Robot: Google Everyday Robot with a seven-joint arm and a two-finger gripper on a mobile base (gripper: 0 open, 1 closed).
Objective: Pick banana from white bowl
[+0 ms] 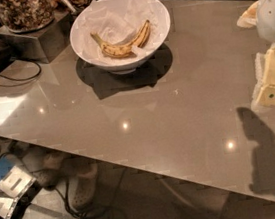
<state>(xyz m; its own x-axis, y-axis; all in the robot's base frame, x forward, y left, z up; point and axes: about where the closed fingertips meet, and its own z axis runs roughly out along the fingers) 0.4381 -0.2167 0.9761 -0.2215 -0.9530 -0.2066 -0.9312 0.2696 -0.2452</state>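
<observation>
Cream-yellow gripper [274,81] is seen at the far right edge, hung above the grey counter [180,126] with its shadow thrown just below it. It's kept well apart from the bowl and banana, and whether it's open or closed honestly can't be told from here. The banana [124,43] is laid in the white bowl [116,65] on crumpled paper [115,18], toward the back left of the counter. Its long axis is run roughly left to right across the bowl, belly curved toward the camera, both tips turned up toward the far rim.
</observation>
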